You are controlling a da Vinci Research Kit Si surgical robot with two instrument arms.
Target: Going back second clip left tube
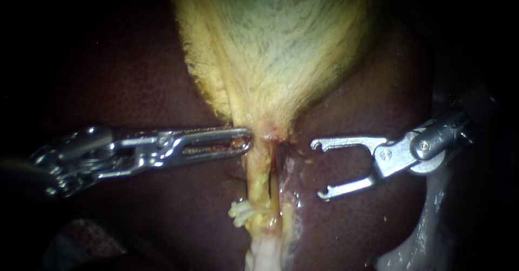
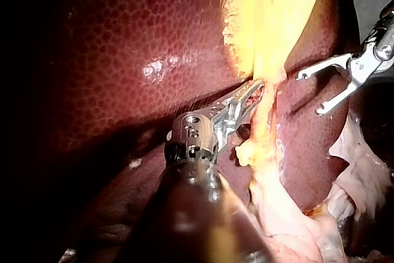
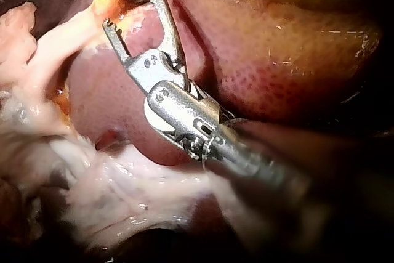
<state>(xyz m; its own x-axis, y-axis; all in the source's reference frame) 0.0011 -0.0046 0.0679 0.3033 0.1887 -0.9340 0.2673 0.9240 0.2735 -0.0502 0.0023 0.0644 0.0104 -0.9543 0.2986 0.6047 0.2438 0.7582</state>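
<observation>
Snagging of the left tube (image 1: 259,176) is risked if the right instrument (image 1: 318,169), jaws spread and empty, is drawn back crookedly while the gallbladder (image 1: 275,49) is clamped by the left instrument (image 1: 248,139).

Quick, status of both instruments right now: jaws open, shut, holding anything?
Left instrument: shut on the gallbladder at its narrow lower end.
Right instrument: open, holding nothing.
</observation>
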